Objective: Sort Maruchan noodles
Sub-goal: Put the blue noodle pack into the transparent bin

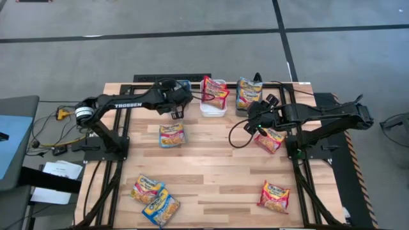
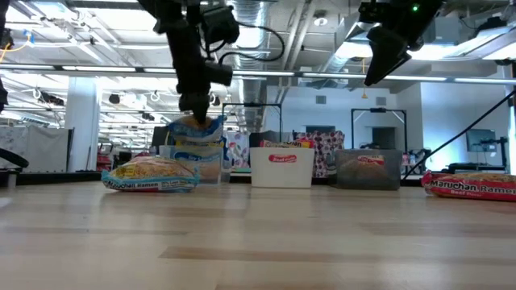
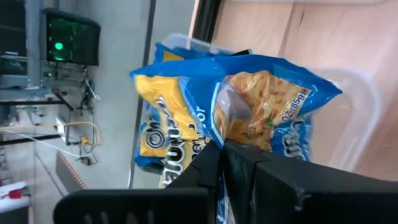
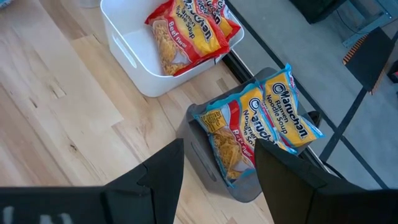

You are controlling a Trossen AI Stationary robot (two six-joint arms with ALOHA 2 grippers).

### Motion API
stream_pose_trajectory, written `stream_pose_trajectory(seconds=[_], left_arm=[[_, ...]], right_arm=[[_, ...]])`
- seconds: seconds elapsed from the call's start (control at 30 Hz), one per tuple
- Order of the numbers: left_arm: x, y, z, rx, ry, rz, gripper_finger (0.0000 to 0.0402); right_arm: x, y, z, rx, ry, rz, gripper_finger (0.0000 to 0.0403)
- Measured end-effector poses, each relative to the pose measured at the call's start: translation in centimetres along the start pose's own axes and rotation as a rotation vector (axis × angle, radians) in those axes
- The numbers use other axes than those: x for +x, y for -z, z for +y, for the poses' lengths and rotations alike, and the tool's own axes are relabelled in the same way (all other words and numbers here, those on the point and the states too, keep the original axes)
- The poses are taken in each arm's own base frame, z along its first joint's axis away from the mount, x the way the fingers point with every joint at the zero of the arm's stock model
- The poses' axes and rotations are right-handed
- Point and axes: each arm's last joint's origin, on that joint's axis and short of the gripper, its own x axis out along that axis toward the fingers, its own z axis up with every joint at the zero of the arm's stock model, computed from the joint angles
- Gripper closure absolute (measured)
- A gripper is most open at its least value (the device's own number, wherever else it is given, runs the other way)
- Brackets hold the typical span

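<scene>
The left hand [image 3: 221,155] was clamped on a blue-and-yellow noodle packet [image 3: 249,106] above the clear bin [image 3: 354,106] at the table's far edge — the right hand [image 4: 217,168] gaped, holding nothing, above the dark bin [image 4: 205,149].

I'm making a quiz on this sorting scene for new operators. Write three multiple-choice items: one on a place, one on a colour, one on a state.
1. Where are the red beef packets?
A. white bin
B. dark bin
C. floor

2. What colour is the packet in the left end effector?
A. green
B. blue and yellow
C. black

3. The right end effector is:
A. gripping a packet
B. open and empty
C. gripping a bin

Key: 1 A, they lie inside the white bin; 2 B, wrapper shows it; 3 B, fingers apart, nothing between.
</scene>
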Motion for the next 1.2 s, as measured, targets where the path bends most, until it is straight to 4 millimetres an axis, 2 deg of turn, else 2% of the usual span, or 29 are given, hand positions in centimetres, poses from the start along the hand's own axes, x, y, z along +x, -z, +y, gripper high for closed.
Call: stream_pose_trajectory(seconds=[0.3,0.67,0.9,1.03,1.2], left_arm=[[1.4,1.1,-0.8,-0.015,0.007,0.017,0.0401],[3.2,1.6,1.2,-0.107,0.095,-0.021,0.0401],[3.9,1.9,1.8,-0.14,0.231,-0.06,0.0399],[4.0,2.0,1.9,-0.18,0.269,-0.067,0.0376],[4.2,2.0,2.1,-0.204,0.307,-0.085,0.0324]], right_arm=[[0.0,0.0,0.0,-0.001,0.0,0.001,0.0182],[0.0,0.0,0.0,-0.001,0.0,0.001,0.0182],[0.0,0.0,0.0,-0.001,0.0,0.001,0.0182],[0.0,0.0,0.0,-0.001,0.0,0.001,0.0182],[0.0,0.0,0.0,-0.001,0.0,0.001,0.0182]])
